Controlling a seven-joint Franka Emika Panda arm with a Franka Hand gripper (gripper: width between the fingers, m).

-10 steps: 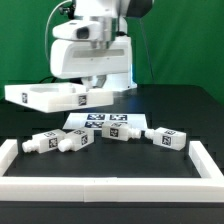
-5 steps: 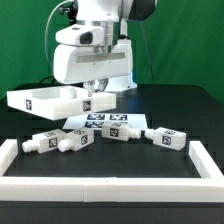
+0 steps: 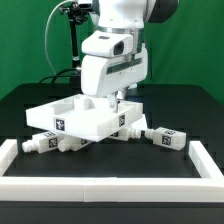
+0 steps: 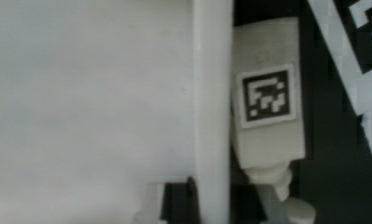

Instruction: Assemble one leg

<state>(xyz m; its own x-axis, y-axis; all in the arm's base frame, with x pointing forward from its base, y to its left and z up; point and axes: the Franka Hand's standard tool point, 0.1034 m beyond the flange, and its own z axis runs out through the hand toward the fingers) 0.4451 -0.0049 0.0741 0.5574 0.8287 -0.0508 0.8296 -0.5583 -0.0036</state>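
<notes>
The gripper (image 3: 118, 100) of the white arm (image 3: 115, 55) was clamped on the near right rim of the large white square panel (image 3: 82, 116), which was held above the black table (image 3: 190, 112) with one corner turned toward the camera (a tag showed on its side wall). Four tagged white legs lay on their sides in a rough row. The leftmost leg (image 3: 38, 143) and the second leg (image 3: 72, 145) lay just beside each other, the third leg (image 3: 132, 132) was partly hidden behind the panel, and the rightmost leg (image 3: 167, 139) lay apart toward the exterior view's right. A white border rail (image 3: 110, 186) ran along the table's near edge.
</notes>
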